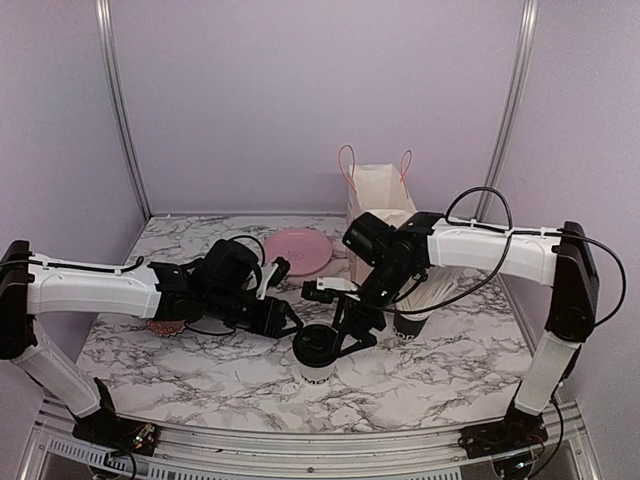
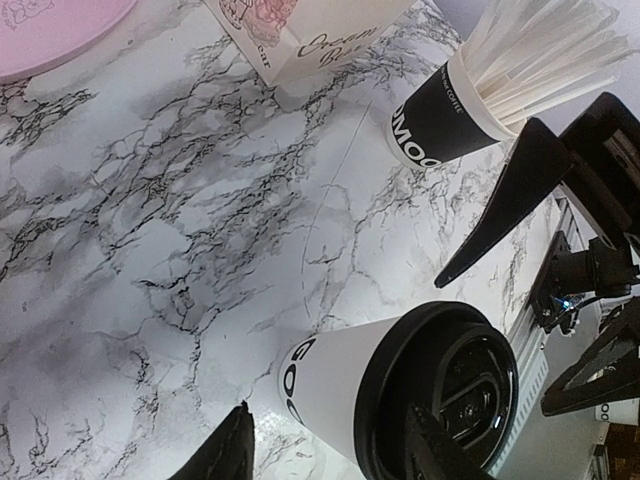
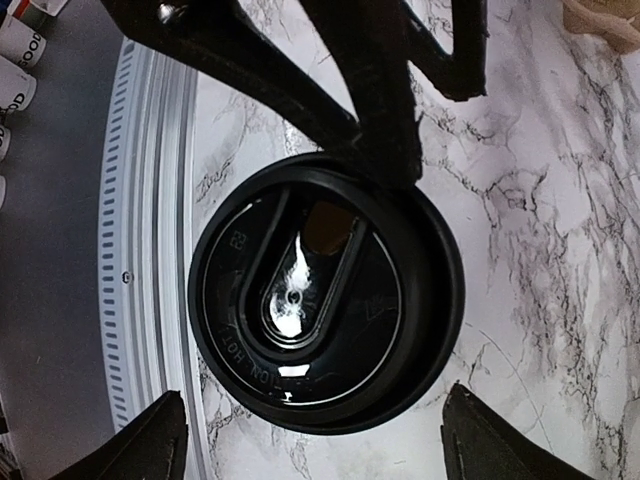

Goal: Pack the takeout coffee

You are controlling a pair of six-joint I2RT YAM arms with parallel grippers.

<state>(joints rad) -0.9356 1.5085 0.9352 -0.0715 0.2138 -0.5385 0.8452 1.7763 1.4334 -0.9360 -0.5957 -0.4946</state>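
One white takeout cup [image 1: 315, 357] with a black lid stands on the marble table near the front middle. My left gripper [image 1: 293, 322] is open at the cup's left. In the left wrist view [image 2: 330, 408] one finger stands left of the cup [image 2: 335, 385], the other in front of its lid. My right gripper [image 1: 350, 330] is open just above and right of the cup. Its wrist view [image 3: 312, 395] looks straight down on the lid [image 3: 320, 300], with the fingers spread wider than it. The paper bag [image 1: 380, 195] stands upright at the back.
A black cup with white straws [image 2: 440, 120] stands right of the takeout cup, partly behind my right arm. A pink plate [image 1: 298, 250] lies at the back. The table's metal front rail [image 3: 150, 250] runs close by the cup. More white cups [image 3: 18, 50] show beyond it.
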